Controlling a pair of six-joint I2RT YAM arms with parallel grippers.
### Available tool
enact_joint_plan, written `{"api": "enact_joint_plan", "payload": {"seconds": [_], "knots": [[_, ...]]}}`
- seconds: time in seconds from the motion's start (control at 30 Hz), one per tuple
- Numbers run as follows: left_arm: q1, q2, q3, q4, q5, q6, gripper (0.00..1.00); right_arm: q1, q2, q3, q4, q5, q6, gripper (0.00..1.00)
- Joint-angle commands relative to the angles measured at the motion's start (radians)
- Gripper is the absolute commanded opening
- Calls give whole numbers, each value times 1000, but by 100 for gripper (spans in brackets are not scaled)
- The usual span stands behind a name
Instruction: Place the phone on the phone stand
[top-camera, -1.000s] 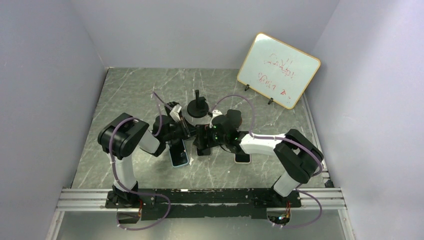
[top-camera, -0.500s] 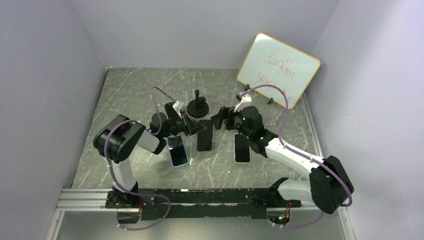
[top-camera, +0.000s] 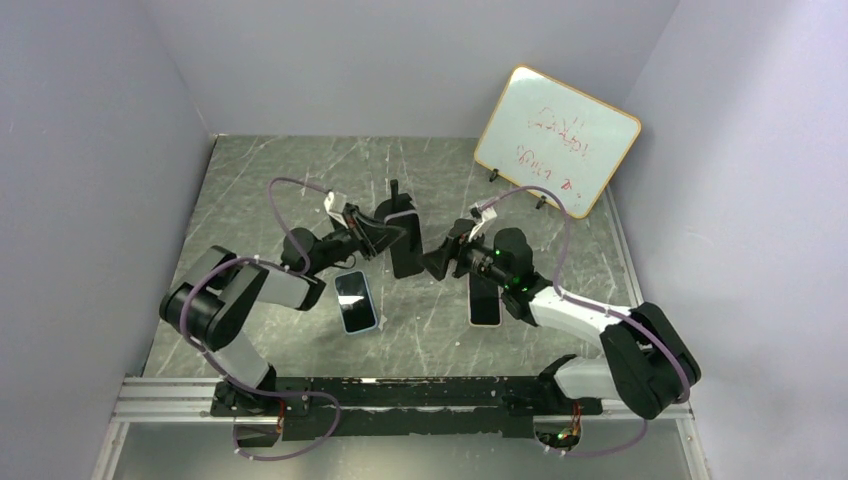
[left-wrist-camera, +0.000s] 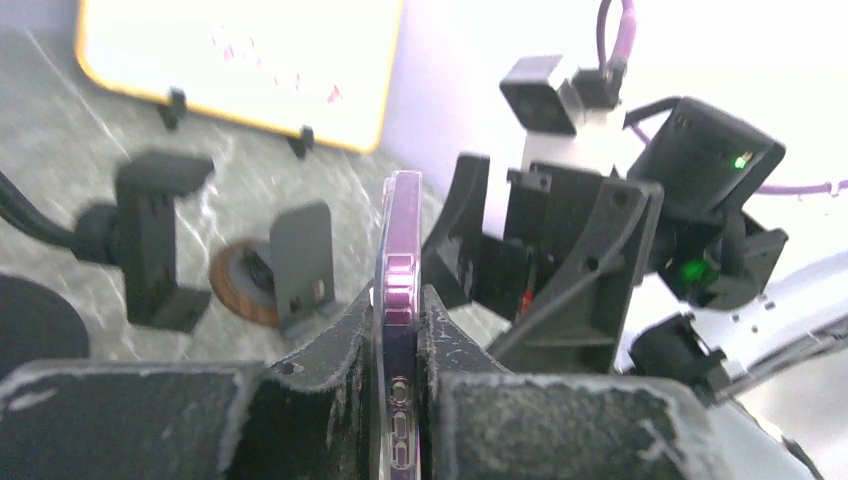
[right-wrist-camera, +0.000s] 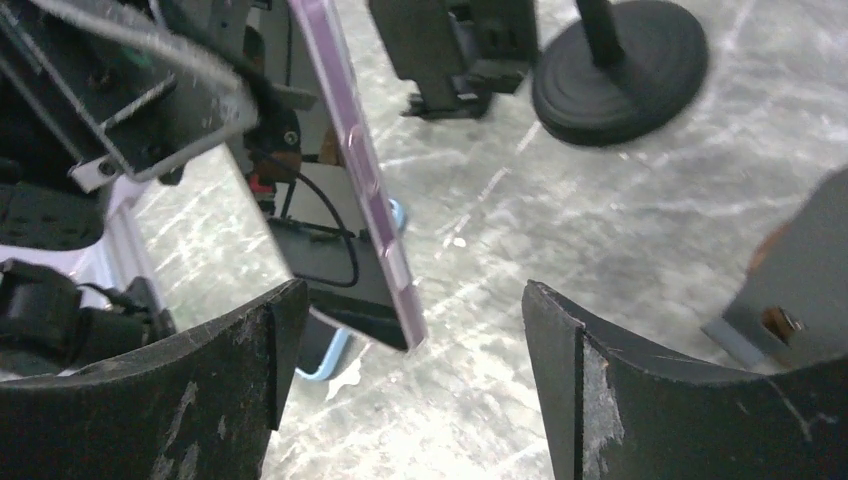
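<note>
The grey marbled bench fills the floor of a pale walled booth. At its far right corner a white board with a yellow frame leans on small black feet, with red scribbles on its face.

The left arm reaches in from the left and the right arm from the right, and the two meet near the middle of the bench.

The black phone stand with a round base sits behind that meeting point. Its upright post and clamp head also show in the left wrist view.

The dark phone in a clear purple-tinted case is held off the bench and roughly upright, just on the near side of the stand and not seated in it. Seen edge-on from the left wrist, it has a finger pressed against each face.

A phone in a light blue case lies flat on the bench left of centre. A phone in a pale case lies flat to the right, partly under the right arm.

The left tool is clamped on the dark phone's upper part. The right tool points at that phone with its fingers spread apart. They touch nothing, and the phone's edge shows beyond the gap.
</note>
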Motion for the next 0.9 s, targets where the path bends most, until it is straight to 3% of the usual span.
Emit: {"api": "enact_joint_plan", "payload": {"seconds": [0.0,0.27,0.6,0.87], "knots": [[2,-90,53,372,-161,30,5,-28,19,25,212,-176,28,81],[2,-137,141,373,-227,-12,5,-91,175,75,486,-404,152,79],[4,-168,166,374,-229,-80,5,-100,309,158,750,-486,298,76],[2,-181,156,374,-235,-84,5,-101,327,196,810,-522,355,27]]}}
